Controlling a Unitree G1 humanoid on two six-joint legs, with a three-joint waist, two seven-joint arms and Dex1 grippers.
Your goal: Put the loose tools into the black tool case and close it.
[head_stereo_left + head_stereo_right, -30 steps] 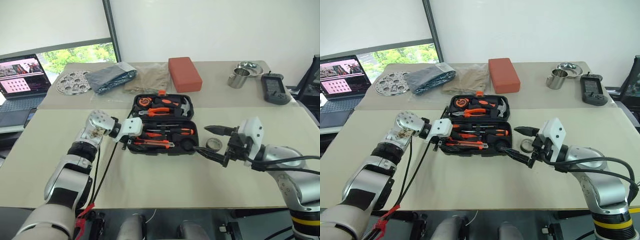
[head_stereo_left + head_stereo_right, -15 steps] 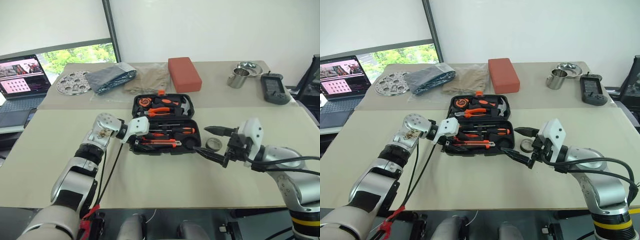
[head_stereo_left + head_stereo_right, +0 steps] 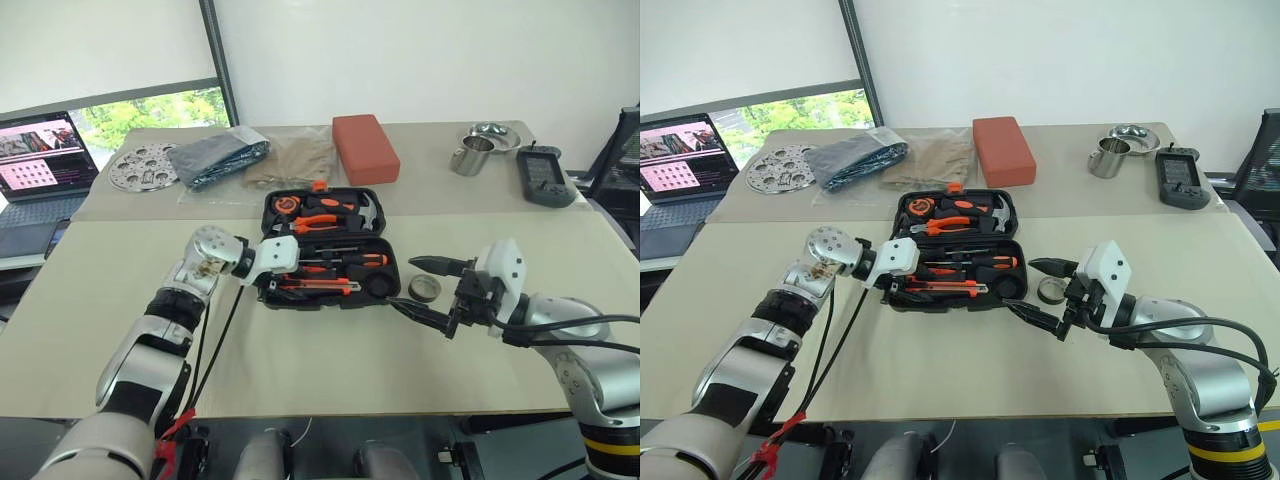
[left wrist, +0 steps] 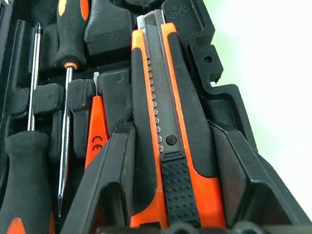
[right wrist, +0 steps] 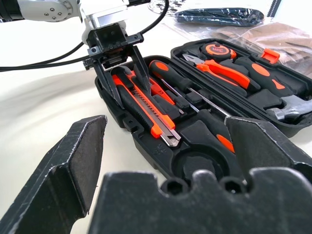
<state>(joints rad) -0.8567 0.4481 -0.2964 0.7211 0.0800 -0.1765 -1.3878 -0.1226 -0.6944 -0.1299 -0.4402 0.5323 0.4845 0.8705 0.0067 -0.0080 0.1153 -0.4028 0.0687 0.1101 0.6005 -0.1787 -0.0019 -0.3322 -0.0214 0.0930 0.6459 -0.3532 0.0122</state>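
The black tool case lies open on the worktop, its lid half holding the pliers, hammer and tape measure; the near half holds the screwdrivers and the utility knife. The left claw has its fingers straddling the knife's handle end, one on each side; they look to be pinching it, though contact on both sides is not certain. The knife seems to rest in its slot along the case's front edge, but whether it is fully seated I cannot tell; a knife left riding high would stop the lid from closing, and letting go while it sits crooked could tip it onto the screwdrivers.

The right claw hangs spread wide and empty just past the case's right end, near the small tape roll, which lies on the worktop outside the case (the round recess at the case's right end looks vacant, presumably its place); closing the lid with the roll outside would leave the task short. The roll is low and flat, so a shallow grab could slide it away; the left arm's cable drapes near the case and could snag its edge.
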